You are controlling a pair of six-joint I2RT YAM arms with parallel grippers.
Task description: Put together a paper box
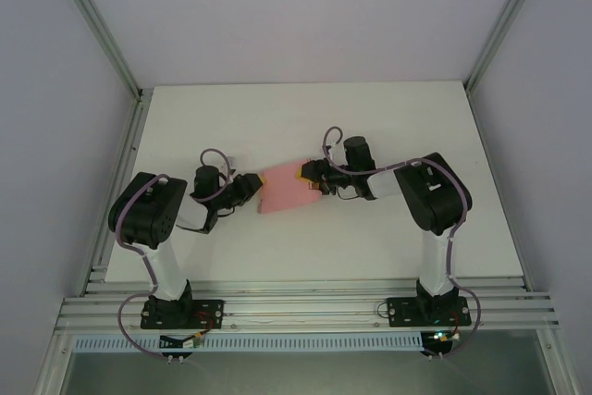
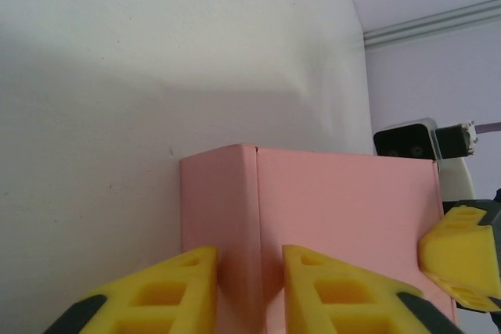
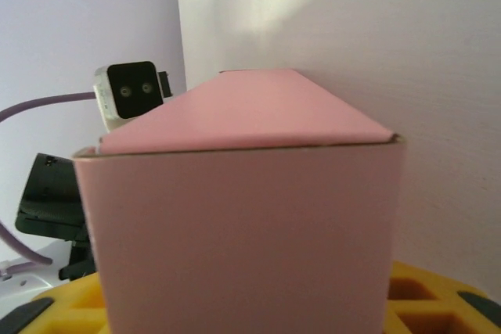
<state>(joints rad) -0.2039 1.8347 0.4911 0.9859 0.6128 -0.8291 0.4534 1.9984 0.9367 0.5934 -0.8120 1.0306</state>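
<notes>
Step in hand, as I read it: squaring up the pink, thin-card paper box (image 1: pixel 289 190), which stands folded into a low rectangular form with flaps not yet tucked. It sits at centre frame of the top view on the white desk (image 1: pixel 388 127), bracketed by both arms.

Left end effector (image 2: pixel 250 296): yellow fingers (image 2: pixel 168 291) straddle a vertical crease at the box's near corner, lower centre of the left wrist view. It looks to be opening at that folded edge. From above it meets the box's left end.

Right end effector (image 3: pixel 246 314): box wall close in front, a yellow finger at each lower corner, the box between them. Cannot tell whether they press the card.

Next move likely calls for one side to hold firm while the other lets go to tuck a flap. Thin card should buckle if squeezed hard.
</notes>
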